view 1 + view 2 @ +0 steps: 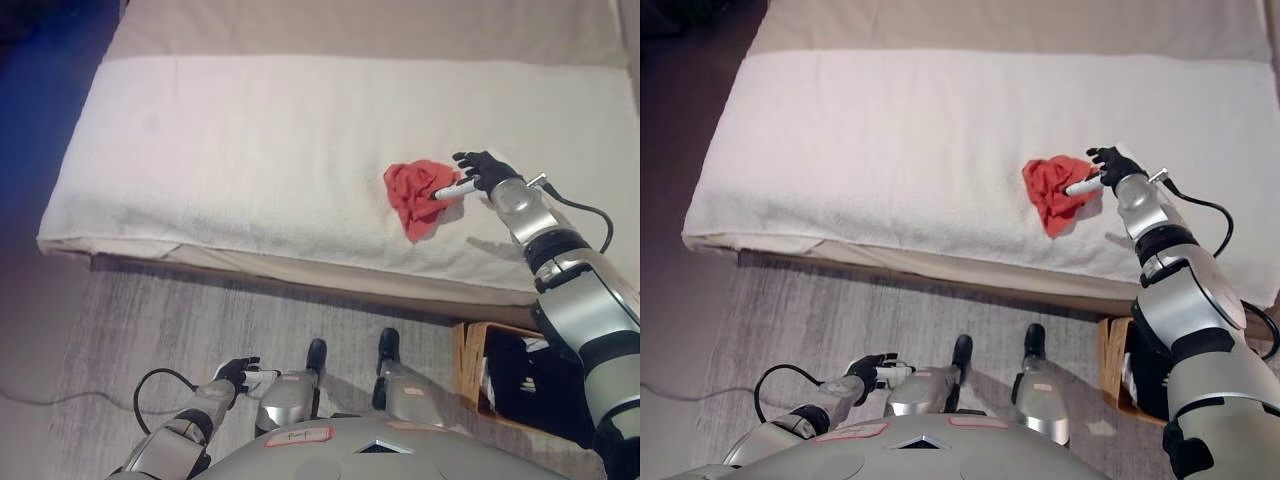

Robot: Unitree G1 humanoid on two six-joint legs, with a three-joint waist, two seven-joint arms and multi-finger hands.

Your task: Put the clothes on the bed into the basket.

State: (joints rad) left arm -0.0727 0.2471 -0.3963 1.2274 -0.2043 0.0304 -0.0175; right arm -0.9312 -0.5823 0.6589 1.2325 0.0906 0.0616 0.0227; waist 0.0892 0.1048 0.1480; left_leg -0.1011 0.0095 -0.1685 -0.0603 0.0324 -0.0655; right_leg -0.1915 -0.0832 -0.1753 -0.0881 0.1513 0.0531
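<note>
R hand (476, 174) open, touching red cloth (417, 197)

We see a bed (250, 150) covered in white, matt cloth that looks kinda nubby, like terry. The red garment (418, 195) is soft, crumpled cloth, no shine. The floor (200, 320) reads as grey, streaky wood-look planks. The basket (468, 365) looks like woven brownish wicker with dark clothes inside.

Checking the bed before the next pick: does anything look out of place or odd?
Only the red cloth, crumpled on the white bed cover by the right hand. The basket stands on the floor beside the bed.
</note>
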